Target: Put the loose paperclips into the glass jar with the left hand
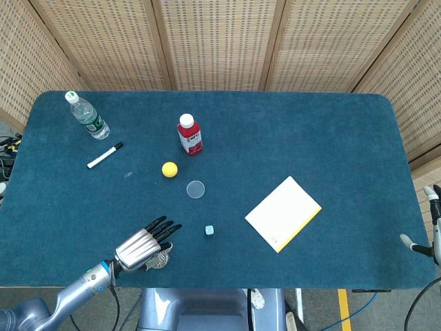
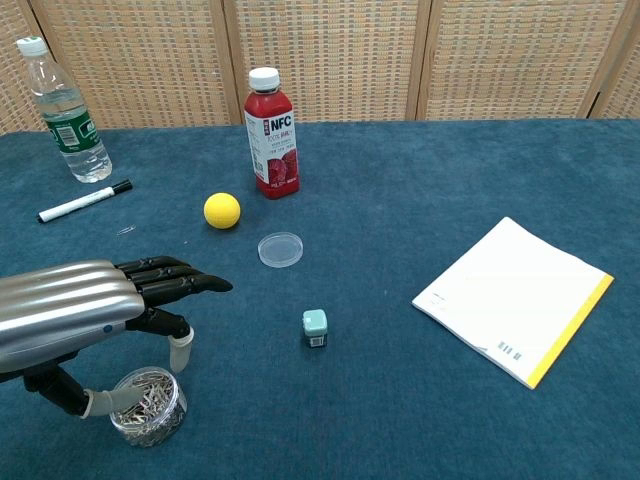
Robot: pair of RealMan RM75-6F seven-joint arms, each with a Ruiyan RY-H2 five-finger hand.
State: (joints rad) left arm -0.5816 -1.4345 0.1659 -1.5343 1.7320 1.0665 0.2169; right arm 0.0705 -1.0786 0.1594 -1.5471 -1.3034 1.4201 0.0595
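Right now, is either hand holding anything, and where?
Left hand hovers over the jar; whether its thumb touches the rim cannot be told. Right hand is barely visible.

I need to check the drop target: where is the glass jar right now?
The glass jar sits at the table's near left edge, directly under the left hand, paperclips inside. In the head view it peeks out beside that hand, left of the small teal cube.

Dark teal table, red juice bottle with white cap, yellow ball, white notepad edged yellow.
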